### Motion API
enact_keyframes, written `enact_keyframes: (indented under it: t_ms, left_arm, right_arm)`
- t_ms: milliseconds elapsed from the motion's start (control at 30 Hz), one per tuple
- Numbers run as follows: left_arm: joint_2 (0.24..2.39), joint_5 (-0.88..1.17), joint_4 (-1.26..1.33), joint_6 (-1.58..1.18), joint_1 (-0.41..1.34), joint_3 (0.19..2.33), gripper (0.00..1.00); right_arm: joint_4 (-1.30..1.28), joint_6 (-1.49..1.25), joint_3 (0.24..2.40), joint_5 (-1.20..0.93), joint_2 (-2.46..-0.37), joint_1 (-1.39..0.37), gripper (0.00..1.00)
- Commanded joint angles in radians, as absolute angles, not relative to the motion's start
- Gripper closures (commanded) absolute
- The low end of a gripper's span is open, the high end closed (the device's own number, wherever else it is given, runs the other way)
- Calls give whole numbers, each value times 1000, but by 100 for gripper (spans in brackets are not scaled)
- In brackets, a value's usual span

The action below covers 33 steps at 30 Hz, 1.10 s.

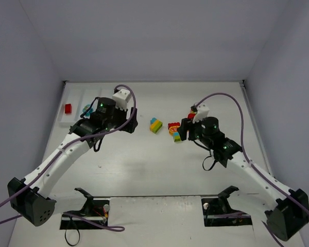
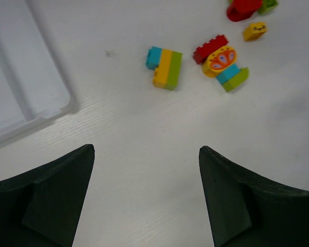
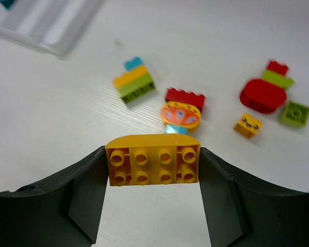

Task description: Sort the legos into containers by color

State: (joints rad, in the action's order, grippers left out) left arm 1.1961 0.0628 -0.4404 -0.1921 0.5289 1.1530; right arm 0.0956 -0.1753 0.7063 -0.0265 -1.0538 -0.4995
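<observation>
Legos lie mostly loose on the surface mid-frame, with two in the tray at upper left of the top view. Red brick sits near the tray's left edge. Cyan piece is further right, half hidden by the arm, compartment unclear. Left fingers are wide apart and empty, over bare surface just right of the tray. Centre: cyan-yellow-green clump, and near it on the right a red-orange-cyan-green clump. Right fingers clamp a yellow brick, studs toward the camera. Right side of the right wrist view: red-green clump, small yellow face brick and green brick, close together.
</observation>
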Motion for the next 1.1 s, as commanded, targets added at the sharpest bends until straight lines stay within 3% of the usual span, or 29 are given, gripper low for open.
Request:
enact_keyframes:
  t_ms: [0,167,533,1067]
  left_arm:
    - [1187,268,-413,-291,531,1268,24]
    - [1212,448,-423,-412,554,1351,24]
    - [1363,371,-497,-460,701,1457,25]
    - [1491,431,-508,-531,804,1477,37]
  right_arm:
    - [253,-60,664,-109,-953,-574,100]
    - [324,-9,641,-192,-885,-685,100]
    - [354,83,652,-138,-896,-819,99]
    - [364,95,641,-87,-877,-853,98]
